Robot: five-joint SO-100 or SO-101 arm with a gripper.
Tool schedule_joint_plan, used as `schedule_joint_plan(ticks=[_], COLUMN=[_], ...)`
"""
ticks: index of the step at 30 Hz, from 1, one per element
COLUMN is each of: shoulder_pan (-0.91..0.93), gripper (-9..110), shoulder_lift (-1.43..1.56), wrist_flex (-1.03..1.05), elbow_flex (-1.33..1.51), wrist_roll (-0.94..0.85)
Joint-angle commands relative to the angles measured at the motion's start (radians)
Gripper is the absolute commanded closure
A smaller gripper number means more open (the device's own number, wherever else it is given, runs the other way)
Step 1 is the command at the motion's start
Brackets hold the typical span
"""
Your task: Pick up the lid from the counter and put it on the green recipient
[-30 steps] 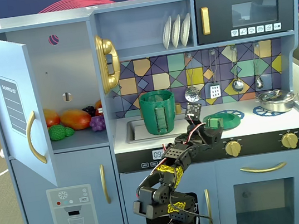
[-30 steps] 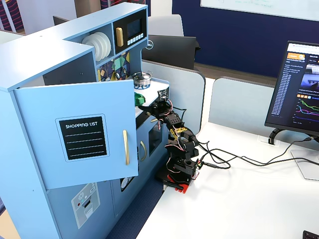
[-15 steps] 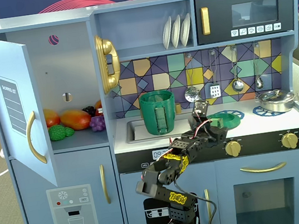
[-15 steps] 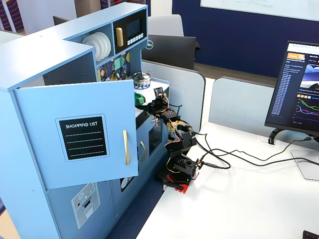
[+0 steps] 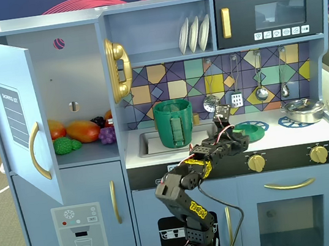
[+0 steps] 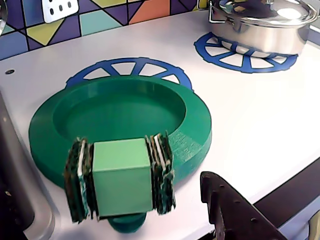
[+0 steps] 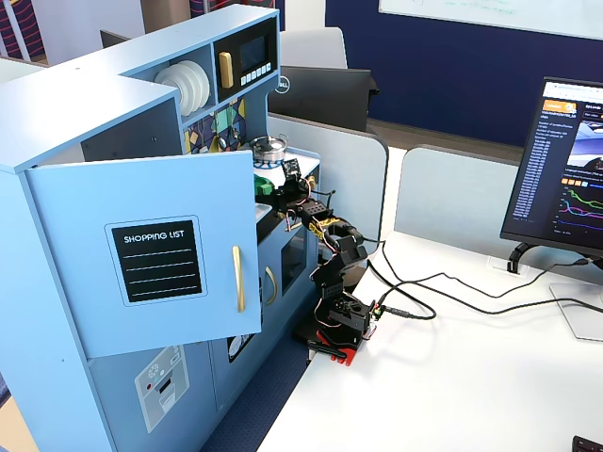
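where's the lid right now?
The lid lies on the counter over the left blue burner ring in the wrist view, right of the green pot in a fixed view.

I saw the white counter (image 6: 150, 45) w/ the lid (image 6: 120, 107) lying upside down on a blue burner ring (image 6: 131, 67); metal pot (image 6: 260, 25) sat on 2nd ring (image 6: 245, 55); green recipient (image 5: 174, 123) stood in sink (image 5: 149, 144).

Readable text on the toy kitchen and office gear

The open fridge door (image 7: 151, 254) carries a black panel (image 7: 156, 261) headed "SHOPPING LIST" at its centre; at one o'clock from it, a dark monitor back (image 7: 316, 94) shows "DELL"; monitor (image 7: 570, 165) text is too small to read.
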Motion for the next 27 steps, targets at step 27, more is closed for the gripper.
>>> schedule_joint_plan(ticks=[27], shoulder_pan=[-0.067], gripper=[101], shoulder_lift=[-0.262], wrist_flex=[-0.066], elbow_flex=[-0.295], wrist_roll=[-0.029])
